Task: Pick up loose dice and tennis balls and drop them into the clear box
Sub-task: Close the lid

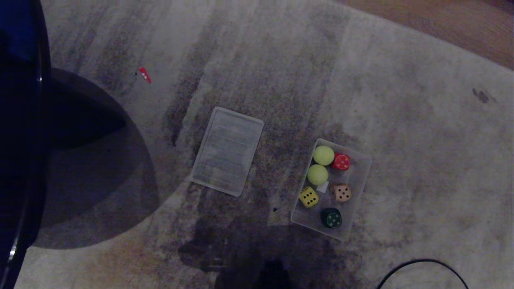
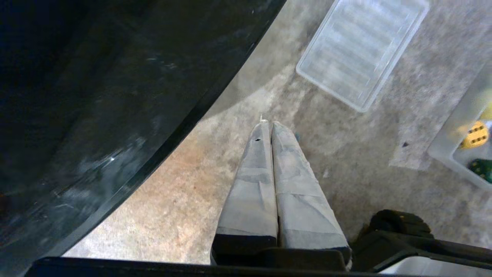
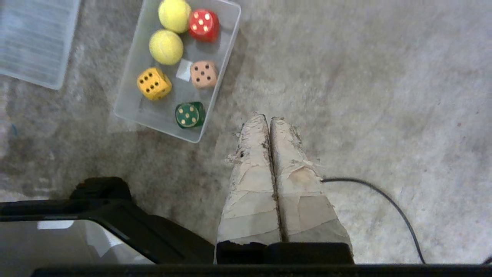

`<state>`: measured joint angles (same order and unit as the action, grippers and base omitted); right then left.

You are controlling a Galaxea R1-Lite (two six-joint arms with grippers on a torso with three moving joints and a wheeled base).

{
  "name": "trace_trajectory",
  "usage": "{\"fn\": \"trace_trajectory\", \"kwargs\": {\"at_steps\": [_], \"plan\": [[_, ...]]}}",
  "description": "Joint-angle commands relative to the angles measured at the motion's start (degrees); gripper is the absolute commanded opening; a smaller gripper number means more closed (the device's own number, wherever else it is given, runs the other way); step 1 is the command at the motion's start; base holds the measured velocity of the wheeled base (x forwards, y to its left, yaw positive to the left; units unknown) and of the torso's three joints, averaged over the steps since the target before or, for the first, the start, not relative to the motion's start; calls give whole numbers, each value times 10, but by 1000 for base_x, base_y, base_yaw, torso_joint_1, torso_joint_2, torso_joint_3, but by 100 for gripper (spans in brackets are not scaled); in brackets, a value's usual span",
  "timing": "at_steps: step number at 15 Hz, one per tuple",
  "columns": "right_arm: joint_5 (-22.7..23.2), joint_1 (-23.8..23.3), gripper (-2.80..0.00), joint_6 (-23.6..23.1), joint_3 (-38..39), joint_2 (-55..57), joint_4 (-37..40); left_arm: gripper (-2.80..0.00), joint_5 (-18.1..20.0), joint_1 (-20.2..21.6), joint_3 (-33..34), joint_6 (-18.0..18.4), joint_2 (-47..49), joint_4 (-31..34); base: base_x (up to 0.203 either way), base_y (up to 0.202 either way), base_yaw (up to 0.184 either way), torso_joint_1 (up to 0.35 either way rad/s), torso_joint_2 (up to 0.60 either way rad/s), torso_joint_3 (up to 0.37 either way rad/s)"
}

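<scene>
Your clear box [image 1: 358,188] sits on the grey rug [image 1: 401,120], well apart from its ribbed lid [image 1: 227,150]. Inside lie both tennis balls [image 1: 323,155], fuzzy yellow-green, and four chunky dice [image 1: 341,192]: red, tan, yellow, dark green. Nothing looks loose outside, unless the small red scrap [image 1: 144,74] is one, so a further grab risks tipping the tub. Left gripper [image 2: 268,125] and right gripper [image 3: 268,120] hang above the rug, fingers pressed together, empty.

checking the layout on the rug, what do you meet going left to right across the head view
dark round table edge → small red scrap → flat ribbed lid → clear box holding the balls and dice → dark stain on the rug
</scene>
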<state>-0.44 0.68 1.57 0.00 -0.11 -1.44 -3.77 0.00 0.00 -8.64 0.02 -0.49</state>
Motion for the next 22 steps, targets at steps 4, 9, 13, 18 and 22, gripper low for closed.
{"fn": "trace_trajectory", "kwargs": {"at_steps": [4,9,13,18,22], "plan": [[0,0,-280,0,6,1,0,-280,-1,0,0,-1,0,0,0,0,0,2,1,200],[0,0,-280,0,6,1,-1,-280,0,0,0,-1,0,0,0,0,0,3,1,205],[0,0,-280,0,6,1,-1,-280,-1,0,0,-1,0,0,0,0,0,3,1,203],[0,0,-280,0,6,1,0,-280,0,0,0,-1,0,0,0,0,0,4,4,202],[0,0,-280,0,6,1,0,-280,-1,0,0,-1,0,0,0,0,0,3,0,199]]}}
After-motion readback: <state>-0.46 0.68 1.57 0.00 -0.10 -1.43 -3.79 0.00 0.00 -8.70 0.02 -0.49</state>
